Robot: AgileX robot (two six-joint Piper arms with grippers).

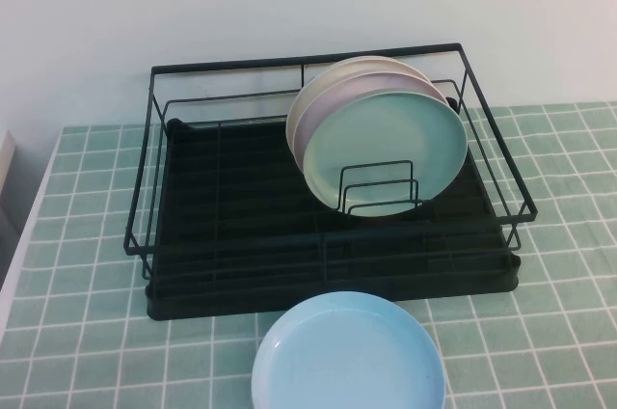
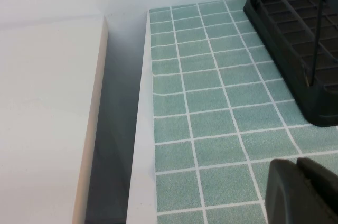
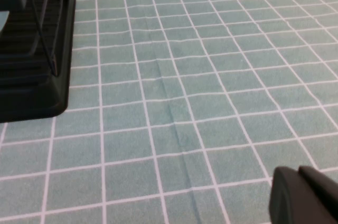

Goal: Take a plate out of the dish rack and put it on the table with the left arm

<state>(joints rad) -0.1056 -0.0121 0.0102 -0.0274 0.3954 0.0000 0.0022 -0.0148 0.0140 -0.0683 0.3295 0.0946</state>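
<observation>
Rack (image 1: 241,206) holds three upright plates, mint plate (image 1: 390,153) frontmost.
Left gripper (image 2: 302,192) closed over table (image 2: 211,113); right gripper (image 3: 303,197) closed too; blue plate (image 1: 347,356) on tiles.

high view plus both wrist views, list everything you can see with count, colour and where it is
dish rack: one, black wire with ribbed tray base, on the table toward the wall
plates in rack: three, mint-green plate in front, pale pink plate behind it, cream plate at the back, all on edge in the rack's right half
light blue plate: one, flat on the table in front of the rack
table: one, pale-green tiles, white grout
left gripper: black, shut, over the table's left edge
right gripper: black, over bare tiles right of the rack
</observation>
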